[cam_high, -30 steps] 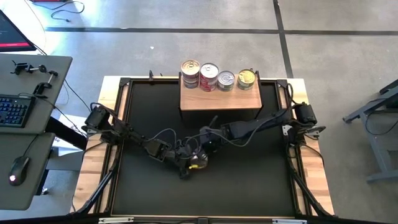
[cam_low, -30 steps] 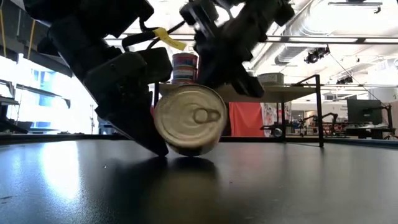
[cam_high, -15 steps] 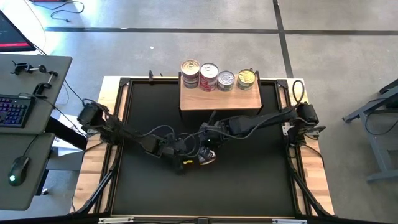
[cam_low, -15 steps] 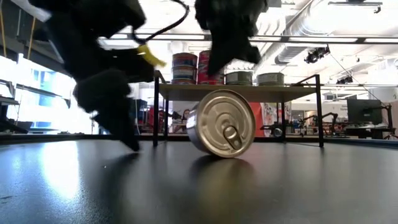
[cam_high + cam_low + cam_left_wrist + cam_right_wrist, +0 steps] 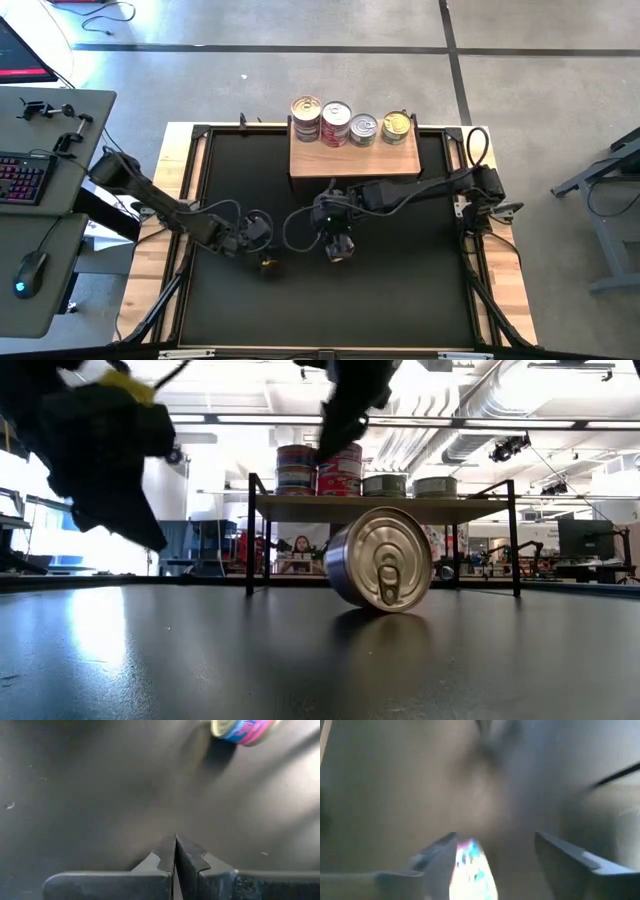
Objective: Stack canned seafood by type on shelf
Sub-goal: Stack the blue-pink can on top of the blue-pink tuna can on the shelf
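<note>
One tin of canned seafood (image 5: 380,558) stands on its rim on the black mat, its silver pull-tab lid facing the near edge. Its blue and pink side label shows in the left wrist view (image 5: 245,729). My right gripper (image 5: 335,245) hangs open above the tin, which shows blurred between the fingers (image 5: 470,867) with no touch visible. My left gripper (image 5: 175,852) is shut and empty, off to the tin's left (image 5: 262,258). The wooden shelf (image 5: 355,165) carries several tins along its far edge (image 5: 336,124), some of them stacked.
The shelf stands at the mat's far middle, on dark legs in the low view (image 5: 250,530). A wooden table border (image 5: 505,290) frames the mat. A desk with a keyboard (image 5: 25,180) is off to the left. Open mat lies on the near side.
My left gripper has drawn back from the tin toward the table's left edge and risen. My right gripper has risen off the tin and rolled at the wrist. The tin, still on its rim, has rolled a short way toward the table's right.
</note>
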`<state>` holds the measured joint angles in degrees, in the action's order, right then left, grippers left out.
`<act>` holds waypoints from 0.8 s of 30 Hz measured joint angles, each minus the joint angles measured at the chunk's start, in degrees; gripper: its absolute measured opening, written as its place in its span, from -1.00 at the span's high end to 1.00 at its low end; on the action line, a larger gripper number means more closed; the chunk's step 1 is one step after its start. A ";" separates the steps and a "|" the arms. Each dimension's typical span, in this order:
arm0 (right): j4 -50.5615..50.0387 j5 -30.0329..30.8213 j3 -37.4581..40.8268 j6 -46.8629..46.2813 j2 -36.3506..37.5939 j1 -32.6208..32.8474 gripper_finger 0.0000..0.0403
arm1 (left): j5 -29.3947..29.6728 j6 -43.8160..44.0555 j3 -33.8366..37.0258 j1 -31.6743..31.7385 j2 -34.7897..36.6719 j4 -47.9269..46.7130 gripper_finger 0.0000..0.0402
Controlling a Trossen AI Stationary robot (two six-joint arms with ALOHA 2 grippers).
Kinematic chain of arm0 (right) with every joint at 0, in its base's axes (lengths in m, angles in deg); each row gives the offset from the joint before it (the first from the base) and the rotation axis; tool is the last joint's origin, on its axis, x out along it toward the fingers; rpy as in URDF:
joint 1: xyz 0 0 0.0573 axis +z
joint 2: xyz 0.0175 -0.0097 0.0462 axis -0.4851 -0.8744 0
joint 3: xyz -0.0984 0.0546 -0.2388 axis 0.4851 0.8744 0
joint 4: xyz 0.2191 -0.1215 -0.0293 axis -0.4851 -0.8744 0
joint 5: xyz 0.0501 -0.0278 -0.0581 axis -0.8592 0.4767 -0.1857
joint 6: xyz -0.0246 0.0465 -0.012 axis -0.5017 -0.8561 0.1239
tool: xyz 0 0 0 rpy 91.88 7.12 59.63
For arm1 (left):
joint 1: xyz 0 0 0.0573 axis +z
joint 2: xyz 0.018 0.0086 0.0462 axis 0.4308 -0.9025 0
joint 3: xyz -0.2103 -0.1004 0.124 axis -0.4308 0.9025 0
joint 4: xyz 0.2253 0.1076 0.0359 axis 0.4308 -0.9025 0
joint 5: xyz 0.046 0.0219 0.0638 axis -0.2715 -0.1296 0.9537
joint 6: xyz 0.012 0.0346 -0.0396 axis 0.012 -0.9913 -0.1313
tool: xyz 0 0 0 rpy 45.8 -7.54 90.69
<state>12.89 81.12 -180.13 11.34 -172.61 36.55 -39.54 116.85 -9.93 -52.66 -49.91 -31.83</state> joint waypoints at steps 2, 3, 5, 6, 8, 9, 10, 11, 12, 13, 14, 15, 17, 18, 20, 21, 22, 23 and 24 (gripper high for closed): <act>-3.80 0.61 0.04 1.99 -0.04 0.78 -0.40 | 1.09 0.12 -0.08 -0.98 0.43 1.11 1.00; -5.23 0.72 0.16 2.97 -0.04 1.14 -0.50 | 1.42 0.10 -0.13 -1.31 0.63 1.56 1.00; -8.60 0.69 0.40 4.73 -0.12 1.88 -0.64 | 1.72 0.14 -0.09 -1.66 0.74 2.00 1.00; -10.42 0.77 0.50 5.79 -0.23 2.25 -0.69 | 1.73 0.14 -0.11 -1.72 0.74 2.45 1.00; -11.70 0.87 0.70 8.58 -0.71 2.87 -0.73 | 1.82 -0.38 -0.11 -1.74 1.03 2.54 1.00; -11.64 1.18 1.00 10.15 -0.86 3.11 -0.74 | 2.16 -1.20 -0.11 -1.74 1.07 3.26 1.00; -11.79 1.66 1.39 11.01 -1.40 3.35 -0.75 | 2.70 -2.22 -0.11 -1.83 1.09 4.55 1.00; -11.61 1.67 1.70 11.66 -2.23 3.41 -0.75 | 3.33 -3.74 -0.11 -2.23 1.42 5.68 1.00; -11.06 1.65 1.94 11.78 -3.13 3.42 -0.75 | 3.96 -5.37 -0.09 -2.57 1.91 7.10 1.00; -10.93 1.62 2.01 11.65 -4.25 3.48 -0.75 | 4.11 -6.82 -0.29 -2.79 2.50 8.54 1.00; -10.95 1.62 2.01 11.43 -5.17 3.48 -0.75 | 4.11 -7.91 -0.67 -3.00 3.12 9.06 1.00; -11.32 1.62 1.80 11.40 -5.84 3.40 -0.75 | 4.10 -8.64 -0.86 -3.14 3.94 9.02 1.00; -10.19 2.14 1.31 11.36 -6.45 3.35 -0.74 | 4.28 -8.82 -0.81 -3.45 5.49 8.62 1.00; -9.51 3.08 1.23 11.38 -6.66 3.35 -0.72 | 4.34 -8.82 -0.81 -3.47 6.18 8.57 1.00; -8.99 3.33 1.20 11.78 -7.25 3.34 -0.68 | 4.36 -8.86 -0.81 -3.55 7.56 7.75 1.00; -8.75 3.18 1.20 11.76 -7.67 3.36 -0.66 | 4.41 -8.88 -0.81 -3.57 8.11 7.63 1.00; -8.61 3.02 1.22 11.70 -8.06 3.35 -0.63 | 4.50 -8.88 -0.81 -3.57 8.52 7.79 1.00; -8.48 2.90 1.22 11.70 -8.39 3.34 -0.60 | 4.57 -8.92 -0.81 -3.57 9.02 7.71 1.00; -8.36 2.87 1.22 11.68 -8.57 3.31 -0.57 | 4.67 -8.94 -0.81 -3.59 9.43 7.74 1.00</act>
<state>4.54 83.99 -178.91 23.02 -181.18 39.86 -34.87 107.91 -10.73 -56.25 -40.48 -24.09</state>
